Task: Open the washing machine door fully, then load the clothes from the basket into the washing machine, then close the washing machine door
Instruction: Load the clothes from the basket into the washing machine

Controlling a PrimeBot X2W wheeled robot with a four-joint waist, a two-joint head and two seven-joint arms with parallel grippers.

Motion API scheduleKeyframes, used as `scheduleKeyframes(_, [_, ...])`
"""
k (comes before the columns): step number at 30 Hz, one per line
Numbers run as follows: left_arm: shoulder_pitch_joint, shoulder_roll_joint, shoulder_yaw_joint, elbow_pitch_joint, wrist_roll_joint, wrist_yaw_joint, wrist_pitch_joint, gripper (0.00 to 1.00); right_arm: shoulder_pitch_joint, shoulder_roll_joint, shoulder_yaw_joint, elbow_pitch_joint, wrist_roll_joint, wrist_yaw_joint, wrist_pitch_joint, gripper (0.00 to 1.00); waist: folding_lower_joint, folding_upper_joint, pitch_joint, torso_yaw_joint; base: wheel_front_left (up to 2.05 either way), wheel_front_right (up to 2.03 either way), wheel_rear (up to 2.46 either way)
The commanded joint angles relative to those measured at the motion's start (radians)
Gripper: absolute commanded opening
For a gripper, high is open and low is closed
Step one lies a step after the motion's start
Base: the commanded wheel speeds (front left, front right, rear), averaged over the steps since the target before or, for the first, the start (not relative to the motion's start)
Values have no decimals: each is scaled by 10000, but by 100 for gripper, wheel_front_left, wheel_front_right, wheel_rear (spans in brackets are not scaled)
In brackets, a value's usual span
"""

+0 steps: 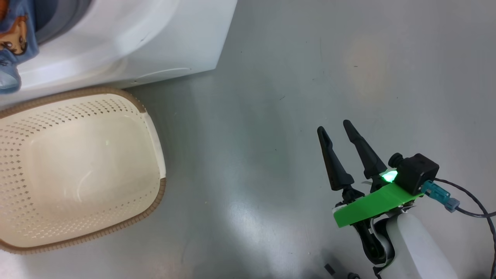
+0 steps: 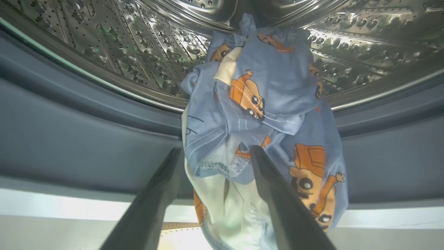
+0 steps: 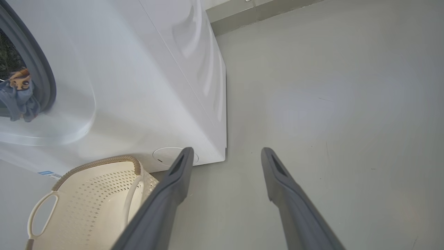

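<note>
Left gripper (image 2: 215,149), fingers (image 2: 152,201) wide apart, astride clothes (image 2: 274,86) at washing machine (image 2: 69,146) mouth; right gripper (image 3: 226,150) spread, empty.

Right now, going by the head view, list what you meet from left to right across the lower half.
basket → right pincer, fingers apart → teal cable plug by the wrist.

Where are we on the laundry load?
Done: the basket looks empty and the washing machine stands open. In hand: the clothes hang over the gasket, half out of the drum, by the open left gripper. Left: push them in, shut the door.
</note>
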Motion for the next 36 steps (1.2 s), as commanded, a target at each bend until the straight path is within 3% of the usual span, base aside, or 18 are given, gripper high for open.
scheduleKeyframes(1, [-171,535,182,-174,-99,-24,186,100,67,59,261,-162,76,16,-57,100,-1,-1,15,-11,0,0,0])
scheduleKeyframes(16, [-616,643,-309,472,-518,-246,1245,100,15,60,365,-103,226,16,-57,100,-1,-1,73,-88,0,0,0])
scheduleKeyframes(27, [-1209,711,-297,1570,-654,224,1991,100,-11,60,521,-1,342,16,-57,100,-1,-1,78,-229,0,0,0])
scheduleKeyframes(28, [-1260,713,-302,1676,-651,258,2007,97,-15,60,530,10,347,16,-57,100,-1,-1,79,-244,0,0,0])
scheduleKeyframes(29, [-1299,727,-308,1769,-637,285,2006,77,-14,60,534,18,355,16,-57,100,-1,-1,77,-258,0,0,0])
scheduleKeyframes(30, [-1327,742,-332,1845,-621,285,1999,45,-10,60,539,23,361,16,-57,100,-1,-1,72,-271,0,0,0])
scheduleKeyframes(31, [-1355,734,-352,1910,-635,269,1980,3,-4,60,541,27,364,16,-57,100,-1,-1,66,-280,0,0,0])
scheduleKeyframes(36, [-1480,602,-431,1990,-725,127,1549,0,2,60,511,39,359,16,-57,100,-1,-1,30,-271,0,0,0])
